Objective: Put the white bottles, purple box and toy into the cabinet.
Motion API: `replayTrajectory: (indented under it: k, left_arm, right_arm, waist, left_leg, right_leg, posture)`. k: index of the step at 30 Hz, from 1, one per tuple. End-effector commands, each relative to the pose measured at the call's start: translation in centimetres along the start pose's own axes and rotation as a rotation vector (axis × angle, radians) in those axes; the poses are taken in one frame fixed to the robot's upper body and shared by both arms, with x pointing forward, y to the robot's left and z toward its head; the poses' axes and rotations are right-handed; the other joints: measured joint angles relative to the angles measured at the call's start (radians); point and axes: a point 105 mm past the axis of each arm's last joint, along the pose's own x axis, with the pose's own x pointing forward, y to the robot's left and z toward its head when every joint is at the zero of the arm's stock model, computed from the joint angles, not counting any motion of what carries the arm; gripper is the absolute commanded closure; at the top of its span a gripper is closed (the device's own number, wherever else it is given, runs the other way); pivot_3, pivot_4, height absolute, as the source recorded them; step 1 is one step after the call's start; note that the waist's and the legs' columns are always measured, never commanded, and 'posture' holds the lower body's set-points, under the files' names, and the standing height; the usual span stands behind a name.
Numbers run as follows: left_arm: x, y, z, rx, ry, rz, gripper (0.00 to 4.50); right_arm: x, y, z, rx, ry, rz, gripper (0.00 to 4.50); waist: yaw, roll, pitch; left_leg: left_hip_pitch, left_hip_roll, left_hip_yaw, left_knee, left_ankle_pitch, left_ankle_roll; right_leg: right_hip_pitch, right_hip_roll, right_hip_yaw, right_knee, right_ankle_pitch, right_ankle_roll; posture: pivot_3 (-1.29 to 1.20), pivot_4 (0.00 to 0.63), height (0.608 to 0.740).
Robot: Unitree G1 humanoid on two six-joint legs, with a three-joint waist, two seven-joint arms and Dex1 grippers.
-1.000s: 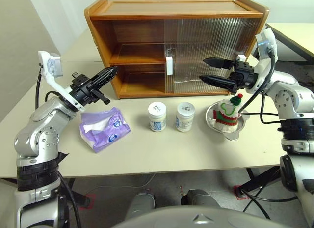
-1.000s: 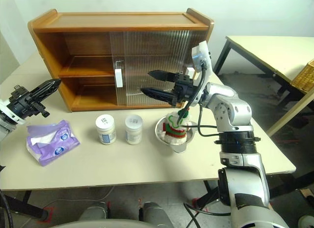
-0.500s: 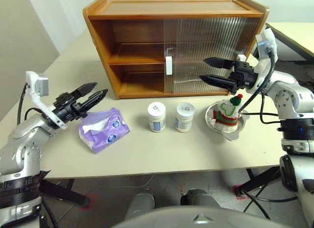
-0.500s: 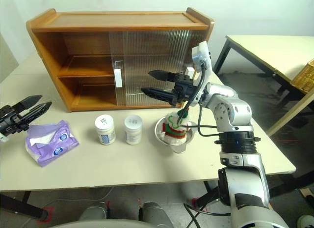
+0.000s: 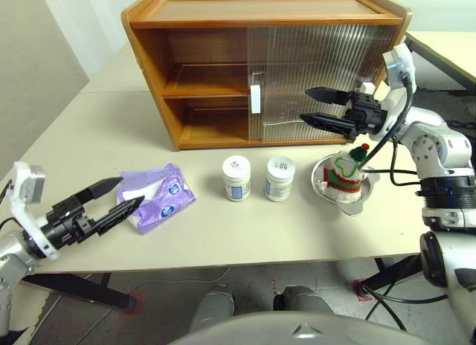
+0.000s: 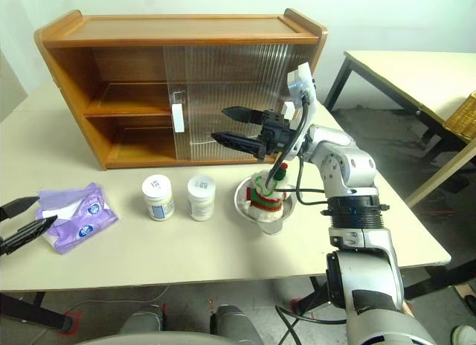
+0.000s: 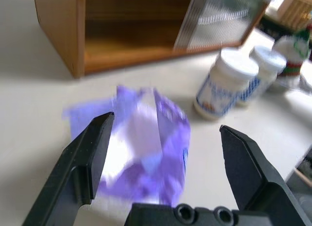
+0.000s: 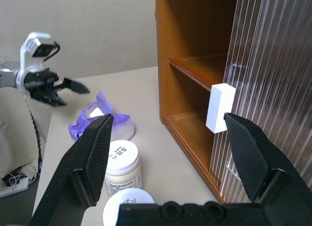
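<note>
- The left gripper (image 5: 114,195) hangs wide open and empty just beside the purple box (image 5: 158,196).
- The right gripper (image 5: 311,107), equally spread and empty, hovers above the toy (image 5: 345,172), before the cabinet (image 5: 260,62).
- Both white bottles (image 5: 258,177) stand between box and toy.

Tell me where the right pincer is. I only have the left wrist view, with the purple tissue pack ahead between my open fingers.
Observer: The right pincer is open and hangs level in front of the cabinet's ribbed door panels, just above the toy.
Operator: Is the toy lying loose?
Observer: No, it sits in a shiny metal bowl, to the right of the two white bottles.
Operator: Can I get into the cabinet?
Observer: Yes. The panels cover its right half, and the left half stands open at both shelves.
</note>
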Motion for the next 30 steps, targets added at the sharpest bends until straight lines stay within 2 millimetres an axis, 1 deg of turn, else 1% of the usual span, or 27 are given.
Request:
replayTrajectory:
  k: [1, 3, 7, 11, 16, 19, 23, 27, 30]
  left_arm:
    - [0.0, -0.2, -1.3, 0.032, 0.055, -0.012, 0.03]
    - [0.2, -0.3, -2.3, 0.032, 0.071, -0.009, 0.03]
    - [0.9, 0.2, -3.6, 0.043, 0.08, 0.01, 0.03]
    - [1.8, 0.5, -4.7, 0.062, 0.097, 0.01, 0.03]
    - [2.4, 1.0, -5.9, 0.082, 0.112, 0.016, 0.03]
    - [2.5, 0.7, -6.5, 0.095, 0.14, -0.006, 0.03]
    - [2.3, 0.1, -6.5, 0.1, 0.157, -0.017, 0.03]
    - [1.9, -0.1, -6.1, 0.105, 0.168, -0.012, 0.03]
    - [2.0, -0.3, -5.6, 0.104, 0.168, -0.007, 0.03]
  right_arm:
    - [0.3, 0.0, 0.0, -0.01, 0.012, 0.013, 0.0]
    - [0.3, 0.1, 0.0, -0.011, 0.012, 0.014, 0.0]
    - [0.2, 0.1, 0.1, -0.014, 0.014, 0.013, 0.0]
    - [0.1, 0.0, 0.3, -0.018, 0.015, 0.009, 0.0]
    - [0.1, 0.1, 0.4, -0.023, 0.014, 0.006, 0.0]
    - [0.0, 0.0, 0.6, -0.025, 0.015, 0.002, 0.0]
    - [-0.2, 0.0, 0.5, -0.026, 0.017, -0.003, 0.0]
    - [0.0, 0.0, 0.5, -0.026, 0.015, -0.002, 0.0]
    - [0.1, 0.0, 0.4, -0.025, 0.012, 0.0, 0.0]
  waist:
    - [0.0, 0.0, 0.0]
    - [0.0, 0.002, -0.001]
    - [0.0, 0.002, -0.001]
    - [0.0, 0.002, -0.001]
    - [0.0, 0.002, -0.001]
    - [-0.001, 0.002, -0.001]
    - [-0.003, 0.002, -0.002]
    - [-0.005, 0.002, -0.002]
    - [-0.005, 0.002, -0.002]
  left_leg:
    - [0.0, 0.001, -0.001, 0.0, 0.0, -0.001]
    - [0.0, 0.001, -0.001, 0.0, -0.001, -0.002]
    - [0.0, 0.003, -0.002, 0.0, -0.001, -0.002]
    - [0.0, 0.004, -0.002, 0.0, -0.001, -0.002]
    - [0.001, 0.007, 0.0, 0.0, -0.002, -0.003]
    - [0.002, 0.007, 0.001, 0.0, -0.002, -0.002]
    - [0.002, 0.006, 0.002, 0.0, -0.002, -0.002]
    - [0.003, 0.006, 0.003, 0.0, -0.002, -0.002]
    - [0.003, 0.006, 0.003, 0.0, -0.002, -0.002]
  right_leg:
    - [0.0, 0.001, 0.0, 0.0, 0.0, 0.0]
    - [0.0, 0.001, 0.0, 0.0, 0.0, -0.001]
    - [0.0, 0.003, 0.0, 0.0, 0.0, -0.002]
    - [0.0, 0.007, 0.001, 0.0, 0.001, -0.004]
    - [0.0, 0.011, 0.001, 0.001, 0.001, -0.006]
    - [0.0, 0.012, 0.001, 0.001, 0.001, -0.006]
    - [0.001, 0.012, 0.001, 0.001, 0.001, -0.006]
    - [0.001, 0.012, 0.0, 0.001, 0.001, -0.006]
    - [0.001, 0.013, 0.0, 0.001, 0.001, -0.006]
  posture:
    - [0.07, 0.0, 0.74]
    - [0.06, 0.0, 0.74]
    - [0.06, 0.0, 0.74]
    - [0.05, 0.0, 0.74]
    - [0.04, 0.0, 0.74]
    - [0.04, 0.0, 0.74]
    - [0.04, 0.0, 0.74]
    - [0.04, 0.0, 0.74]
    - [0.05, 0.0, 0.74]
